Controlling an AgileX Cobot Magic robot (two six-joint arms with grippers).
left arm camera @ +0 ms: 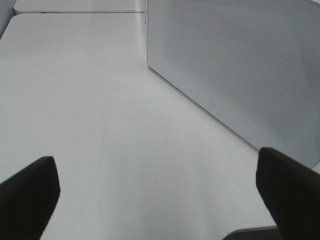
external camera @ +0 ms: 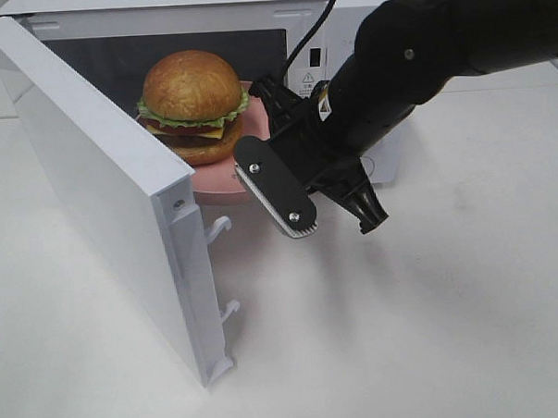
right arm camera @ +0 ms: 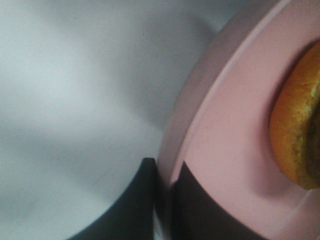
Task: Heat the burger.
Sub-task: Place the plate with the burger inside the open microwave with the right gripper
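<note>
Right tool (right arm camera: 166, 175) clamps burger's (external camera: 193, 102) pink plate (external camera: 218, 182) over white tabletop (external camera: 405, 333).

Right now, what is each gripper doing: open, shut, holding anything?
Left gripper: open, holding nothing.
Right gripper: shut on the rim of the pink plate.

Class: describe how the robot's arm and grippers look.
Right arm: bulky, rounded, black, trailing a thin black cable. Right gripper: flat black oblong finger, two silver screws, white ribbed edge. Left gripper: two dark blunt fingers.
</note>
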